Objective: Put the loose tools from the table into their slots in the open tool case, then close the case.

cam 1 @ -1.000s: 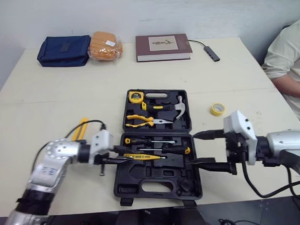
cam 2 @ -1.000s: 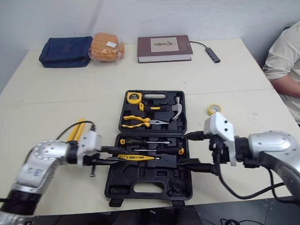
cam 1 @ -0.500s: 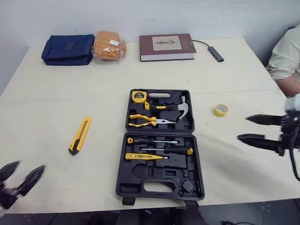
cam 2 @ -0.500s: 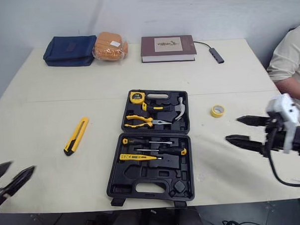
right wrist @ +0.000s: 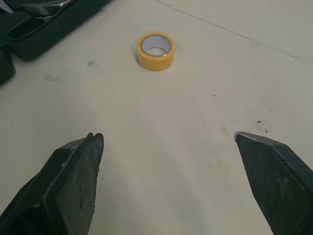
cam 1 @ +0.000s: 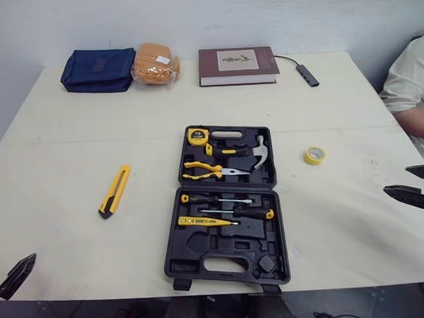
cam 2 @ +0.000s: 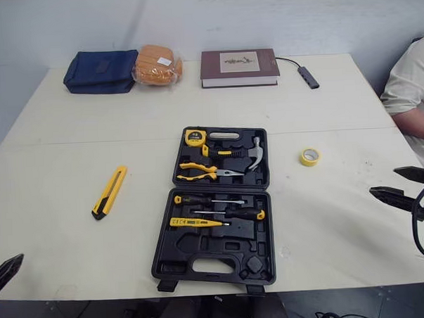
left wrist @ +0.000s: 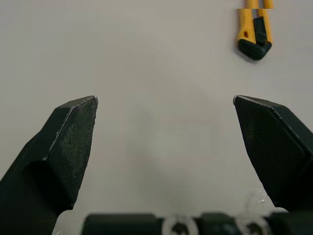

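Note:
The black tool case (cam 1: 224, 201) lies open in the middle of the table. Its far half holds a tape measure, pliers and a hammer; its near half holds screwdrivers and a yellow tester pen, with several bare slots. A yellow utility knife (cam 1: 115, 191) lies loose on the table left of the case, also seen in the left wrist view (left wrist: 254, 29). A yellow tape roll (cam 1: 313, 155) lies to the case's right, ahead of my right gripper (right wrist: 167, 135). My left gripper (left wrist: 165, 100) hangs open and empty at the table's near left edge. The right gripper (cam 1: 410, 182) is open and empty near the right edge.
Along the far edge lie a navy pouch (cam 1: 97, 69), an orange packet (cam 1: 153, 63), a brown book (cam 1: 237, 65) and a small adapter on a cable (cam 1: 306, 74). A person's sleeve (cam 1: 413, 80) reaches in at the right.
Both grippers have drawn away from the case, the left out to the near left corner, the right out to the right edge. The tester pen stays in the case.

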